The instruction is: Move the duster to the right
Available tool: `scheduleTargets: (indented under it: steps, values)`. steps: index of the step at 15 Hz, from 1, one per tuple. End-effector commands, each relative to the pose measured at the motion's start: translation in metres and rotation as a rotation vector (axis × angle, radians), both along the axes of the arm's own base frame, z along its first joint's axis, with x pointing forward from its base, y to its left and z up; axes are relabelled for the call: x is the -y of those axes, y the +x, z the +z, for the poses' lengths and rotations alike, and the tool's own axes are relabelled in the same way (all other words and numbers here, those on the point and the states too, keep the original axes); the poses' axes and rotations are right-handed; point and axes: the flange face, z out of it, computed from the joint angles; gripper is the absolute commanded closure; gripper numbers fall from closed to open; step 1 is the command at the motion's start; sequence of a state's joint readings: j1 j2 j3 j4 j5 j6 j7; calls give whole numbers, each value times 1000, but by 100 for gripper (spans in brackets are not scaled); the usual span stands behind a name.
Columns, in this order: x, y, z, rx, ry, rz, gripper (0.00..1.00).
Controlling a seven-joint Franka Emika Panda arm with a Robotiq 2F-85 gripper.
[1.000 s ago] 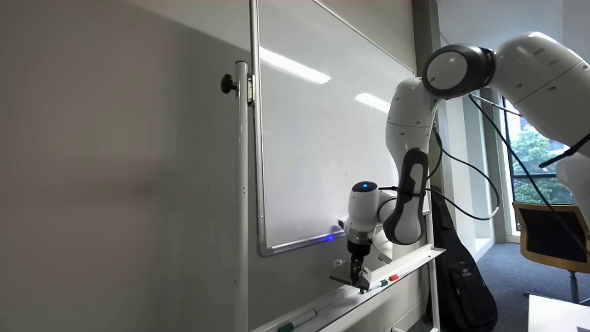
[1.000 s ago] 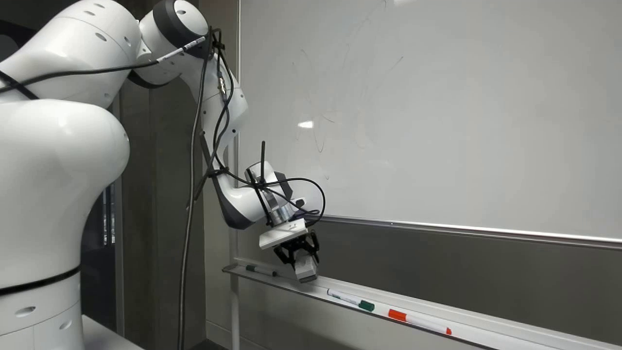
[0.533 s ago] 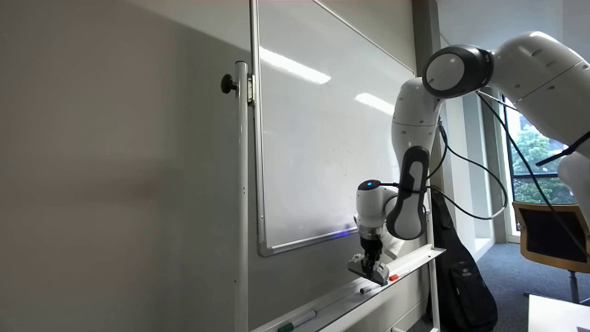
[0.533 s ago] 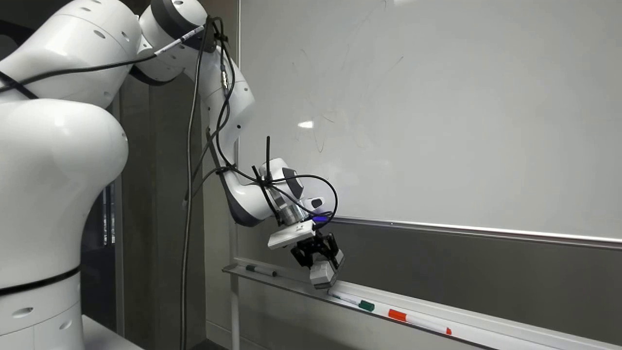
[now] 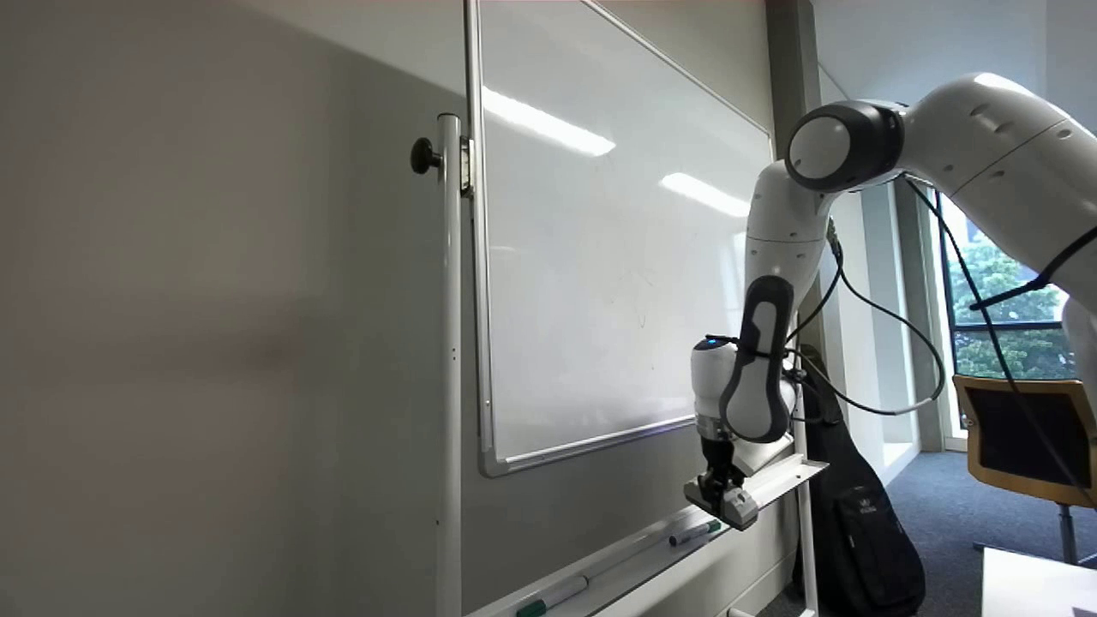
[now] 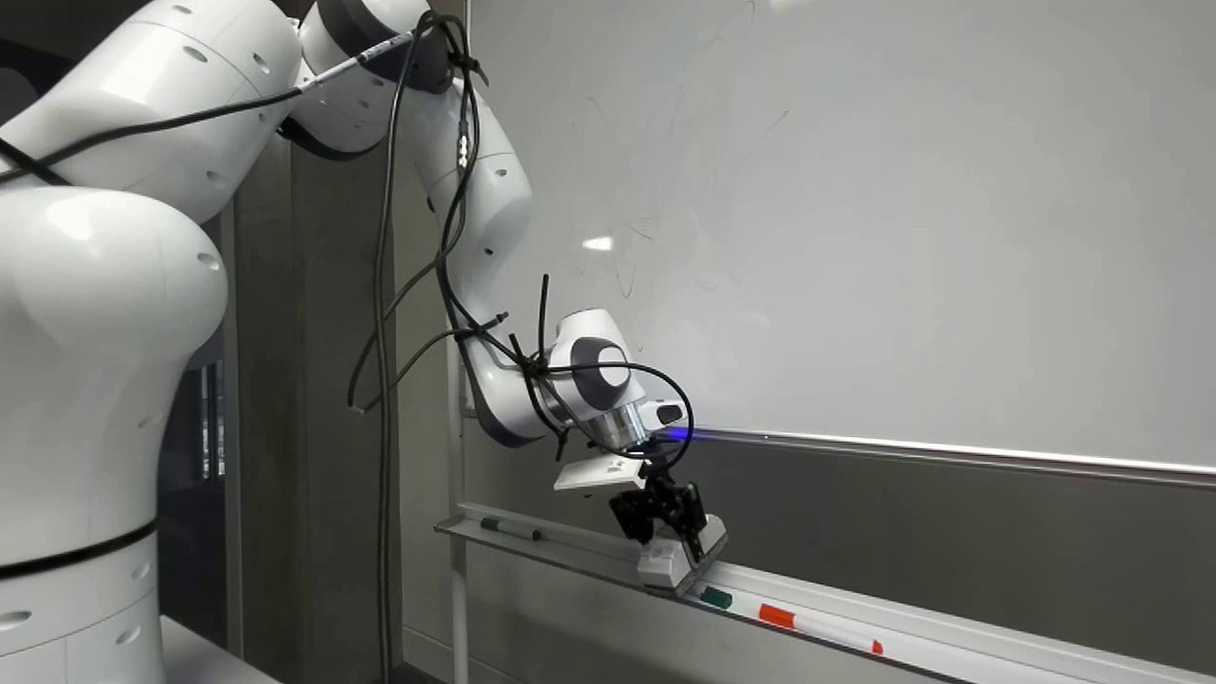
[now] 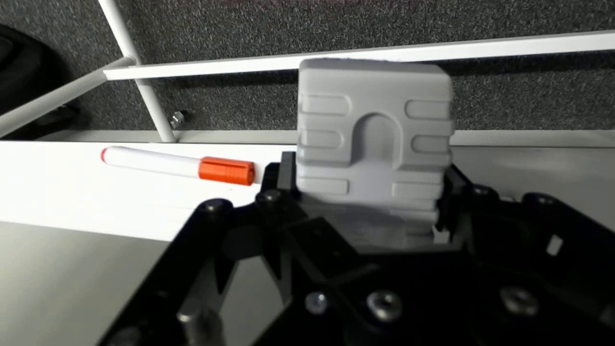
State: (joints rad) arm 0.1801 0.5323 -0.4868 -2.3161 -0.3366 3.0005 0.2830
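Note:
The duster, a whitish-grey block with a darker underside, shows in both exterior views (image 5: 740, 509) (image 6: 664, 563) and fills the middle of the wrist view (image 7: 377, 91). My gripper (image 7: 369, 185) is shut on it, one black finger (image 7: 287, 173) against each side. In an exterior view my gripper (image 6: 679, 541) holds the duster tilted over the front edge of the white tray (image 6: 579, 562). I cannot tell whether it touches the tray. The duster hides part of a green-capped marker (image 6: 716, 598) there.
An orange-capped marker (image 7: 178, 165) lies on the tray beside the gripper, also in an exterior view (image 6: 826, 631). More green-capped markers lie along the tray (image 5: 553, 597) (image 6: 511, 528). The whiteboard (image 6: 902, 237) stands above and behind. A white post (image 5: 449, 360) holds it.
My gripper has carried the duster to the right in both exterior views, along the tray and toward its front edge. The duster's tilt has changed. The markers have not visibly moved.

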Motion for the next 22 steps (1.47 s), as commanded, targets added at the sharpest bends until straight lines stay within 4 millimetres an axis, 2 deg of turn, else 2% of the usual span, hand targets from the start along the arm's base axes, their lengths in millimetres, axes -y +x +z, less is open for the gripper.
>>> scheduleTargets:
  steps: [1,4,7,15,22]
  values:
    - [33,-6,8,-7,35,-64,62]
    - [52,-7,8,4,43,-101,62]
    - [57,-5,8,22,67,-96,62]
    - [63,29,9,36,-6,-33,62]
    - [63,39,-16,8,-10,-14,62]
